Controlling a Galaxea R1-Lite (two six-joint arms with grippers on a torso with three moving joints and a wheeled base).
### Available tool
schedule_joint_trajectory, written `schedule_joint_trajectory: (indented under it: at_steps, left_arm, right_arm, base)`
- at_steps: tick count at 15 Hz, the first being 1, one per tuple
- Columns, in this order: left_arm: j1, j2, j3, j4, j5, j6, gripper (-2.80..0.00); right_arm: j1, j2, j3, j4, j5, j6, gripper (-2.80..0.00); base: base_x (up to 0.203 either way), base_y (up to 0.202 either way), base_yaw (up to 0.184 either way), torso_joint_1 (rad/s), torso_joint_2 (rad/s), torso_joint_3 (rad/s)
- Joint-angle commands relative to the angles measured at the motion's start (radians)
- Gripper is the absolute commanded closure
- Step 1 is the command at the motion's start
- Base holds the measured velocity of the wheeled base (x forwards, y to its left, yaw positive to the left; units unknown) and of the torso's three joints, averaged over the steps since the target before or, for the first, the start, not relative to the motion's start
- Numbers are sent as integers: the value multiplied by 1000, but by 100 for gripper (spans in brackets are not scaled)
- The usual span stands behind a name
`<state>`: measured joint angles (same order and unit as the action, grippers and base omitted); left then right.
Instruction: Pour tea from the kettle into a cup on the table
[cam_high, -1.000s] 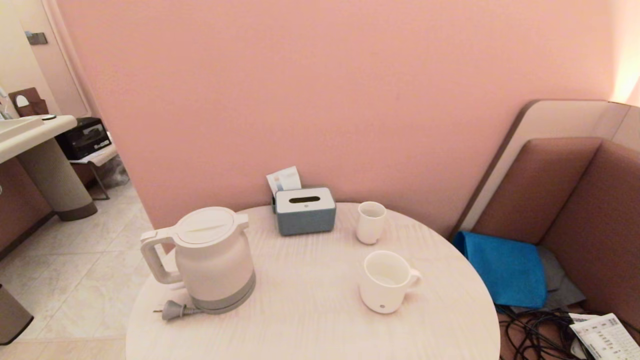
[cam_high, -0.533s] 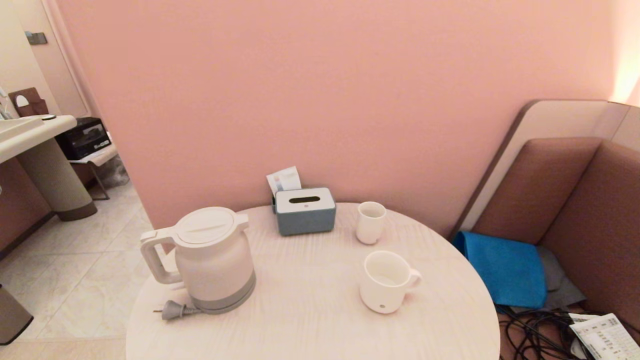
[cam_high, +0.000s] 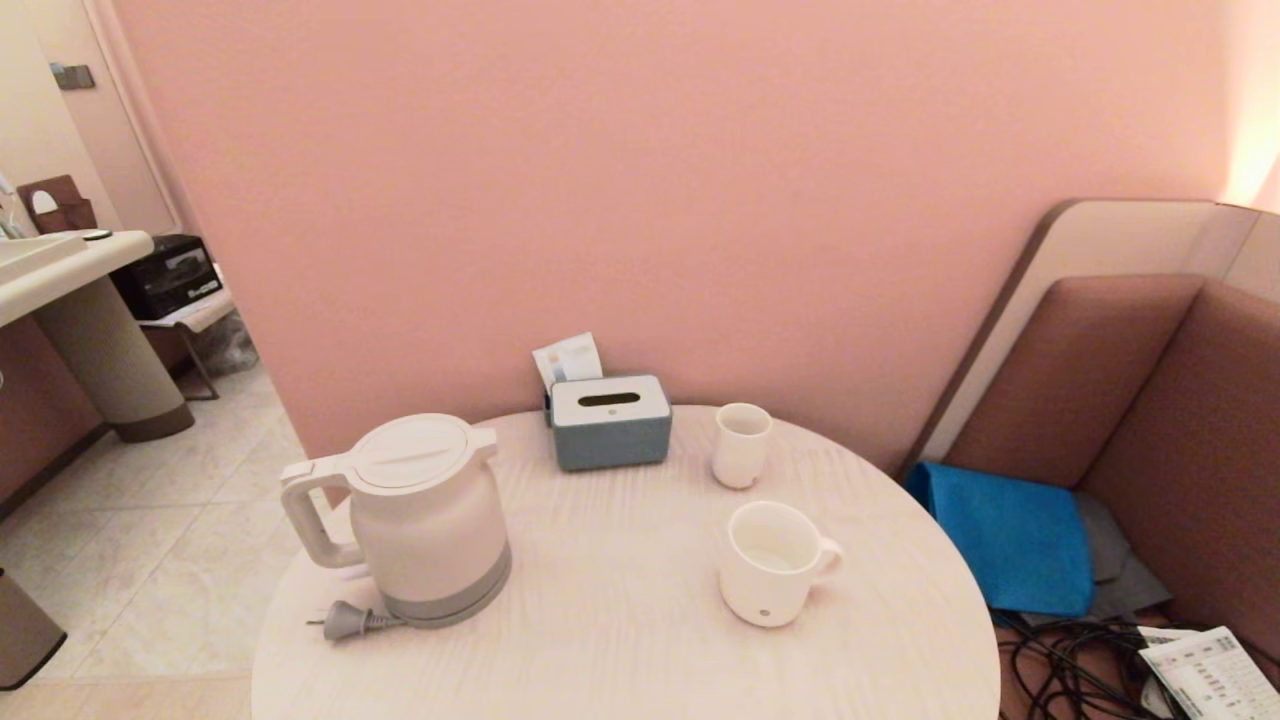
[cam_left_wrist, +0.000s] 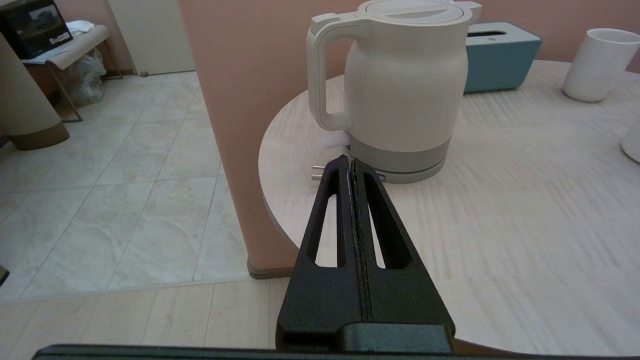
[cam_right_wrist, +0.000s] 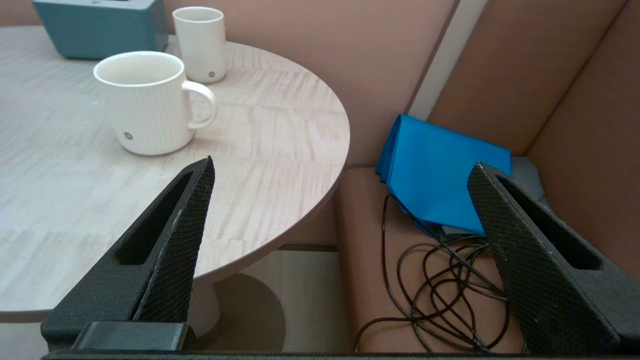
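Note:
The white kettle (cam_high: 425, 515) stands upright at the left of the round table (cam_high: 620, 640), lid on, loop handle (cam_high: 305, 520) facing left. The ribbed white mug (cam_high: 770, 563) sits right of centre, handle to the right; its inside looks pale, so I cannot tell whether tea is in it. Neither arm shows in the head view. My left gripper (cam_left_wrist: 351, 161) is shut and empty, hanging near the table's front-left edge, pointing at the kettle (cam_left_wrist: 400, 85). My right gripper (cam_right_wrist: 342, 165) hangs wide open off the table's right edge, with the mug (cam_right_wrist: 145, 102) ahead.
A grey-and-white tissue box (cam_high: 610, 420) and a narrow handleless white cup (cam_high: 742, 443) stand at the back. The kettle's plug (cam_high: 350, 622) lies by its base. On the bench to the right lie a blue cloth (cam_high: 1010, 535) and tangled black cables (cam_high: 1070, 665).

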<state>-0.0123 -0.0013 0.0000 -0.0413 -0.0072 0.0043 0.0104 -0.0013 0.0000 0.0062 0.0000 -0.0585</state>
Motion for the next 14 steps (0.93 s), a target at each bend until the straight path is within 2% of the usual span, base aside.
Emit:
schedule_joint_trajectory:
  at_steps: [1,7,11,13,14]
  left_arm:
    - [0,1,0,0,0,0,0]
    - [0,1,0,0,0,0,0]
    - [0,1,0,-1,0,0,0]
    - [0,1,0,0,0,0,0]
    - [0,1,0,0,0,0,0]
  right_arm:
    - [0,1,-2,0,2,2,-280]
    - [0,1,0,-2,5,0,-280]
    - [0,1,0,-5,-2,48,-280]
    - [0,1,0,-3,6,-1,-280]
    - [0,1,0,-4,2,32,-280]
  base:
    - [0,0,0,0,0,0]
    - [0,0,0,0,0,0]
    - [0,0,0,0,0,0]
    - [0,0,0,0,0,0]
    - [0,0,0,0,0,0]
